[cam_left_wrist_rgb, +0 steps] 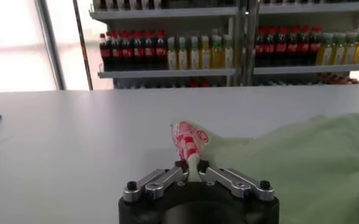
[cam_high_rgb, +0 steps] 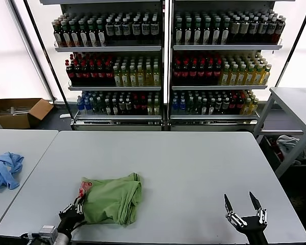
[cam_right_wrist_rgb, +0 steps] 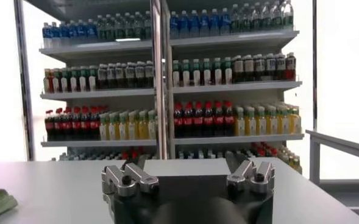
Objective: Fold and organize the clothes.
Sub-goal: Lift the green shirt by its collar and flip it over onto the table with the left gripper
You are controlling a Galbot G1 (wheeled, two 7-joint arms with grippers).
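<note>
The light green polo shirt [cam_high_rgb: 112,199] lies folded into a compact bundle near the front left of the white table [cam_high_rgb: 194,163]. Its red-and-white print shows at the bundle's far left corner [cam_high_rgb: 84,188]. My left gripper [cam_high_rgb: 77,206] is shut on that corner of the shirt; in the left wrist view the fabric with the print [cam_left_wrist_rgb: 188,143] stands pinched between the fingertips [cam_left_wrist_rgb: 191,168], and the green cloth [cam_left_wrist_rgb: 301,164] spreads beside it. My right gripper [cam_high_rgb: 242,201] is open and empty above the table's front right; its spread fingers [cam_right_wrist_rgb: 124,176] show in the right wrist view.
A light blue garment [cam_high_rgb: 4,169] lies on the neighbouring table at the left. Shelves of bottles [cam_high_rgb: 163,61] stand behind the table. A cardboard box [cam_high_rgb: 18,111] sits at the back left, and another table [cam_high_rgb: 296,102] stands at the right.
</note>
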